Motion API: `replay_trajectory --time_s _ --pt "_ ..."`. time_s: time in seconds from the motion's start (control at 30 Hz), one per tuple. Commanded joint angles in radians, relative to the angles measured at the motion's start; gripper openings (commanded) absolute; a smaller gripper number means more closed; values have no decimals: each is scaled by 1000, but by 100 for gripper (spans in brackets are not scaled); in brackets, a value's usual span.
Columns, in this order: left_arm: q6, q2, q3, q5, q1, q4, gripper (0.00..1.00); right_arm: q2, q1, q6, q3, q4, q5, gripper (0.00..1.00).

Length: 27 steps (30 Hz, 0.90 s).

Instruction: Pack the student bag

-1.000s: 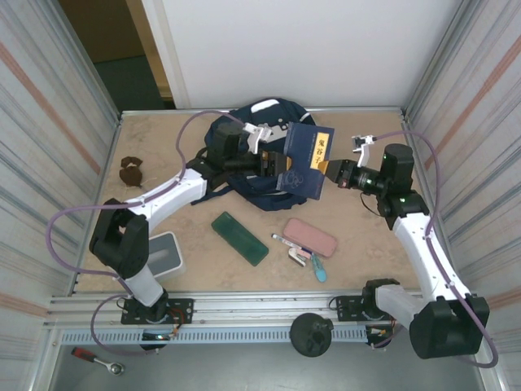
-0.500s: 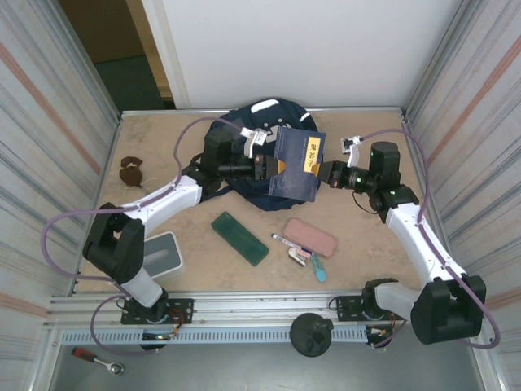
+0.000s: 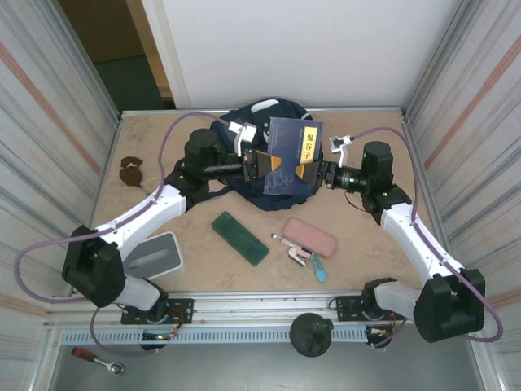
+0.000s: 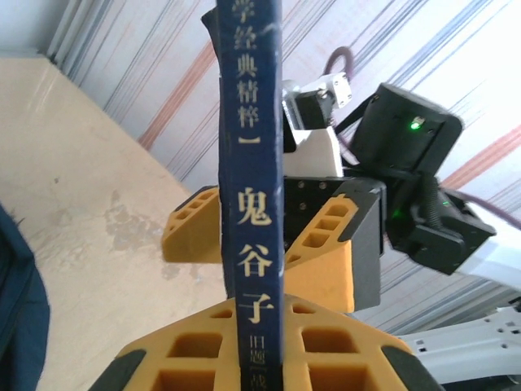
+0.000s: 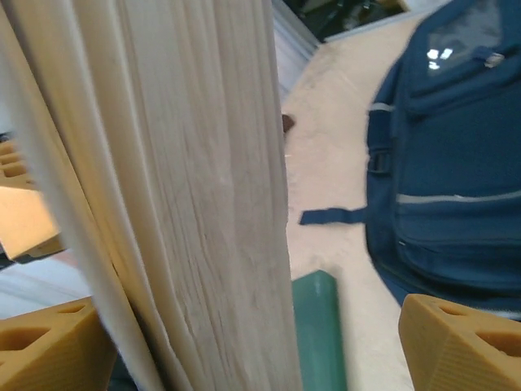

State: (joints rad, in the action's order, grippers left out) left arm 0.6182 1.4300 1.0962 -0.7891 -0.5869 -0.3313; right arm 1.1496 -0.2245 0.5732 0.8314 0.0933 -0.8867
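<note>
At upper centre of the top view, a book [image 3: 291, 155] is held upright above the bag [image 3: 252, 189] lying there on the counter [image 3: 366, 244], clenched at its spine by the left tool [image 3: 264, 161] while the right tool [image 3: 306, 172] stands released around its pages, probably to take it over from the left.

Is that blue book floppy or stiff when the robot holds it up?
Probably stiff: the blue book looks flat and unbent with the left gripper pinching only its spine. Its thick page block suggests it's fairly heavy. Held by one edge, it might tilt or slip.
</note>
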Motion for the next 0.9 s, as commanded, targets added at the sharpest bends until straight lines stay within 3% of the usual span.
replay_trajectory --time_s 0.0,0.03,0.17,0.23,0.27,0.33,0.4,0.53,0.7,0.87 --pt "64 -40 -10 -66 9 -124 0 -12 -27 106 -26 215 -92 81" --pt "77 -40 -18 -65 12 -137 0 -9 -31 141 -29 261 -96 74" --pt "89 -37 -41 -29 22 -141 0 -6 -32 240 -24 348 -80 28" --pt "82 -30 -47 -3 27 -120 4 -10 -30 259 -22 348 -57 12" --pt "71 -26 -48 16 29 -96 7 -13 -27 265 -21 341 -47 8" --pt "37 -18 -43 55 32 -33 14 -17 -18 263 -12 291 -27 5" --pt "-29 -16 -34 114 33 66 30 -22 4 223 15 175 -5 2" --pt "-225 -3 0 330 33 304 53 -47 101 165 49 -66 75 0" --pt "-495 99 92 603 11 545 62 -46 254 126 72 -309 140 0" --pt "-744 254 218 770 -41 667 68 -29 330 103 37 -356 126 0"
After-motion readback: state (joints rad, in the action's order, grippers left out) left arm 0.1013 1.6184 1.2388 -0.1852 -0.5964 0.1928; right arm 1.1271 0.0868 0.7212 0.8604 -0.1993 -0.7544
